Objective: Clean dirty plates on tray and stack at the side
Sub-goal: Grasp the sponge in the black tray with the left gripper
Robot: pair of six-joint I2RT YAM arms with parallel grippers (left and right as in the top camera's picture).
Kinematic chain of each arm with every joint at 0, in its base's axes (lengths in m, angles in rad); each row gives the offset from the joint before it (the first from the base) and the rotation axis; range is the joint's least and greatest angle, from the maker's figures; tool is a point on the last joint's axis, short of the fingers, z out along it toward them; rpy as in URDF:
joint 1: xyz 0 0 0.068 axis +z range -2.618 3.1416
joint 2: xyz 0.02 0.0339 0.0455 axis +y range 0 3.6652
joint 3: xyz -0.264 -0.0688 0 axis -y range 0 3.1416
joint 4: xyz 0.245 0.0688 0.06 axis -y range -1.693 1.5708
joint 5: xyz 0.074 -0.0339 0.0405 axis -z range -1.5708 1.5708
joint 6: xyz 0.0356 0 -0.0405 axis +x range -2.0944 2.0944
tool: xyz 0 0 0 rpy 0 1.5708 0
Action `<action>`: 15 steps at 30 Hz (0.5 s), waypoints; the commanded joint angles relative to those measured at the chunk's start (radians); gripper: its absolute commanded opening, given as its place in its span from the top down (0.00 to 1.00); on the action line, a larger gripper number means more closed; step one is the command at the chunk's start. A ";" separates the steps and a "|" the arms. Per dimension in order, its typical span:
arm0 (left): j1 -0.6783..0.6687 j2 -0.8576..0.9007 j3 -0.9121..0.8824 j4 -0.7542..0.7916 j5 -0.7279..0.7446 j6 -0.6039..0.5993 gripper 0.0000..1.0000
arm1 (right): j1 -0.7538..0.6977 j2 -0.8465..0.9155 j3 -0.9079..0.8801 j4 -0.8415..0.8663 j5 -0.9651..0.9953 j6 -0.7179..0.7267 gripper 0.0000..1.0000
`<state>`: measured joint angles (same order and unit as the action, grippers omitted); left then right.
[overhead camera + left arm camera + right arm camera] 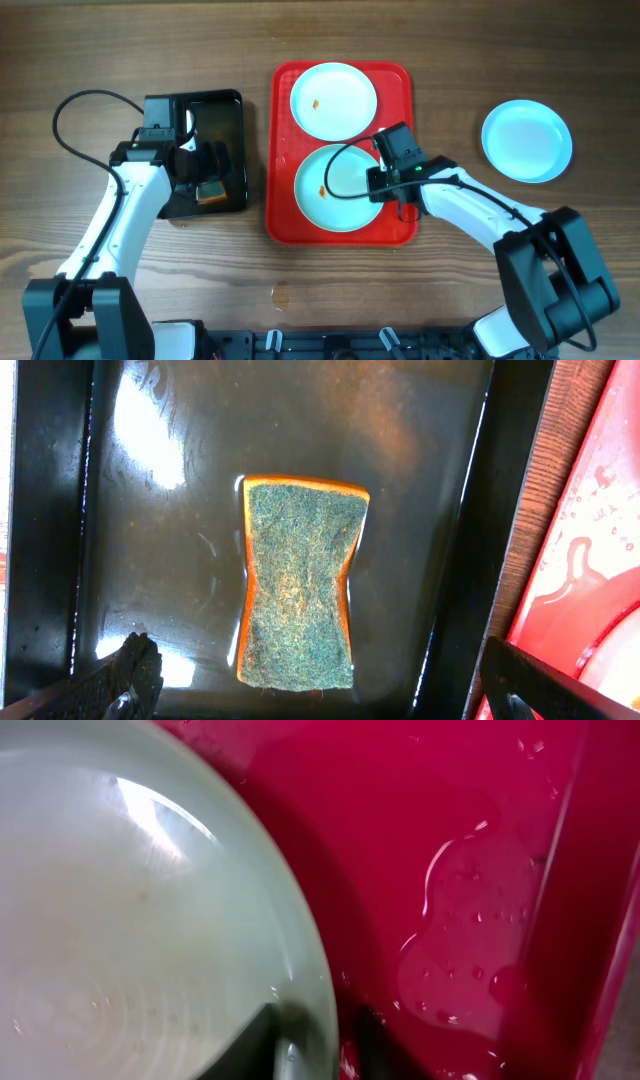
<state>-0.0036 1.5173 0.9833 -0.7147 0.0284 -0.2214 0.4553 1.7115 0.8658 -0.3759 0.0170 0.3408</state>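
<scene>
Two dirty plates lie on the red tray (pixel 280 215). The far plate (pixel 333 98) and the near plate (pixel 335 190) each carry an orange speck. In the right wrist view the near plate (pixel 130 910) fills the left side, wet. My right gripper (pixel 320 1035) is closing on its right rim, with one finger inside the plate and one outside over the tray (pixel 470 840); from overhead the right gripper (pixel 384 184) sits at that rim. My left gripper (pixel 320 665) hangs open over the green-topped sponge (pixel 300 585), its fingertips (pixel 135 670) wide on either side.
The sponge lies in a wet black tray (pixel 228 110) left of the red tray. A pale blue plate (pixel 527 140) sits alone on the wooden table at the right. Water droplets pool on the red tray floor (pixel 470 940) near its right rim.
</scene>
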 commanded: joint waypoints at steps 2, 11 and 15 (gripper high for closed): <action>0.004 -0.012 -0.002 0.000 0.005 0.009 0.00 | 0.002 0.058 -0.010 -0.035 -0.014 0.182 0.93; 0.004 -0.012 -0.002 0.000 0.005 0.009 0.00 | 0.002 -0.017 -0.010 -0.121 0.013 0.128 0.96; 0.004 -0.012 -0.002 0.000 0.005 0.008 0.00 | 0.002 -0.039 -0.010 -0.130 0.014 0.103 0.96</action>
<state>-0.0036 1.5173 0.9833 -0.7143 0.0284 -0.2211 0.4545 1.6821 0.8795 -0.4911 -0.0055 0.4744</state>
